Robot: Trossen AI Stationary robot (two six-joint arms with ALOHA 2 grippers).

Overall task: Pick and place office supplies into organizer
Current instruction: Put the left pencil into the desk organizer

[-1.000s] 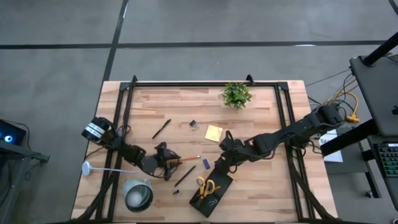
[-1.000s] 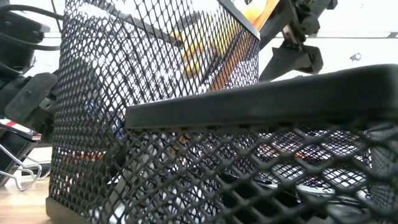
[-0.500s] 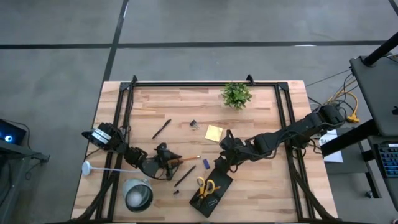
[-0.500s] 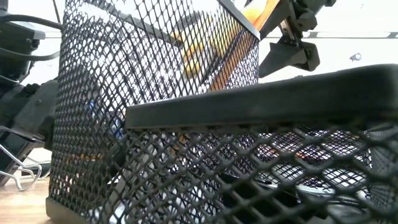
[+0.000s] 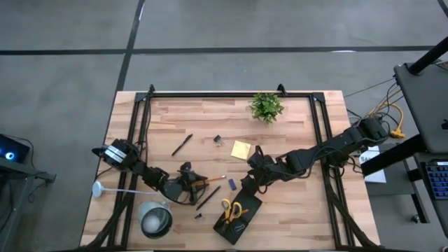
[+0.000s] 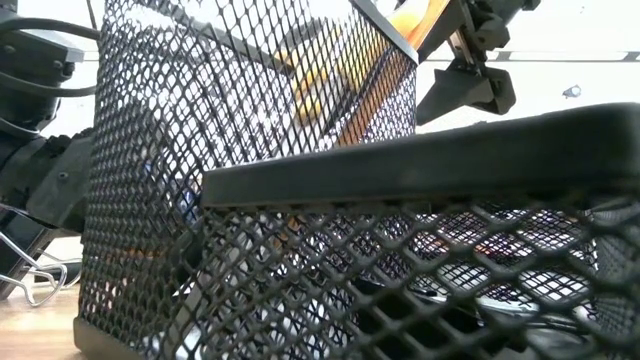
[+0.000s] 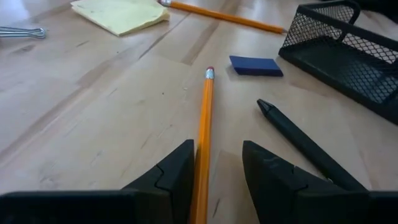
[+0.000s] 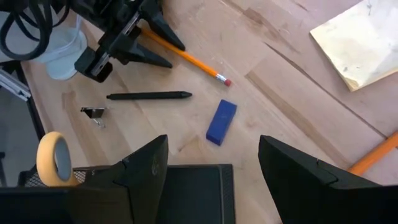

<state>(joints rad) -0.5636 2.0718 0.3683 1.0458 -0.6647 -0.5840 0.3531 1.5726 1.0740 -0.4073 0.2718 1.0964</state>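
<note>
I am at the picking step. My left gripper [image 7: 216, 177] is spread around the orange pencil [image 7: 203, 130], which lies on the table at 11 o'clock from the organizer [image 5: 238, 213]. Next I must close and lift. My right gripper [image 8: 211, 168] waits spread above the organizer.

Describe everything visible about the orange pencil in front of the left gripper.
The orange pencil with a metal ferrule and pink eraser lies flat on the light wooden table, eraser end pointing away. Its near end sits between the open left gripper fingers, apparently not yet clamped. A black pen and blue eraser block lie beside it, apart.
</note>
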